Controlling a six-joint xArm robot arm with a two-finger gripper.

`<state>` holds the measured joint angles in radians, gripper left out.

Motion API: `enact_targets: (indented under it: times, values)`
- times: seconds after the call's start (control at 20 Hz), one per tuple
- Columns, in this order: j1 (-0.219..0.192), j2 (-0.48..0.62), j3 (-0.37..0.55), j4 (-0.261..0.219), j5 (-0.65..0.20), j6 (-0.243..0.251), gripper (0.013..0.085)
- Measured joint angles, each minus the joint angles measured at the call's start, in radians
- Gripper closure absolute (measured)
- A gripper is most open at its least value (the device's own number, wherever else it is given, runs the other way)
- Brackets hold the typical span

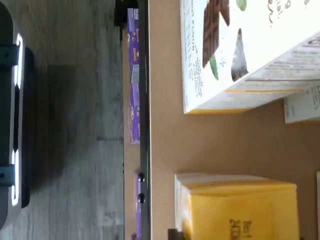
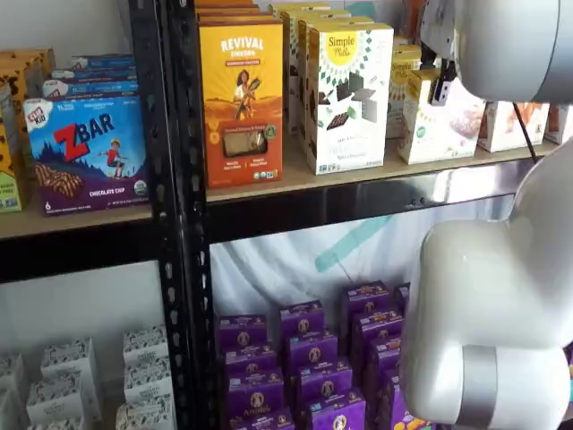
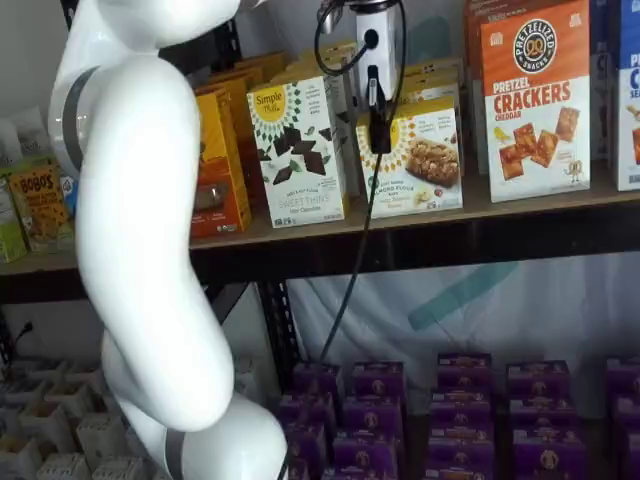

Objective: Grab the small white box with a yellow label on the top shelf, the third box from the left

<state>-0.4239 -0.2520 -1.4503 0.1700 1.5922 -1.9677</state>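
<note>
The small white box with a yellow top panel stands on the top shelf, to the right of the taller Simple Mills box. My gripper hangs down from above at that small box's left front corner. Only one black finger shows there, side-on, so neither a gap nor a grip can be made out. The same small box shows in a shelf view, partly behind the white gripper body. The wrist view looks down on its yellow top and the tan shelf board.
An orange Revival box stands left of the Simple Mills box. A pretzel crackers box is to the right. Purple boxes fill the lower shelf. The white arm and a black cable hang before the shelves.
</note>
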Motion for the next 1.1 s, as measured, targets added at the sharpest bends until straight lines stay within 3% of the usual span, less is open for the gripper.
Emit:
enact_targets:
  times: [0.2, 0.35, 0.8, 1.1]
  values:
    - [0.000, 0.002, -0.003, 0.003, 0.003, 0.001, 0.0530]
    - [0.000, 0.002, -0.004, 0.003, 0.004, 0.001, 0.0610]
    - [0.001, 0.004, -0.021, 0.001, 0.045, 0.005, 0.0610]
    - [0.000, -0.051, 0.007, -0.008, 0.103, 0.008, 0.0610]
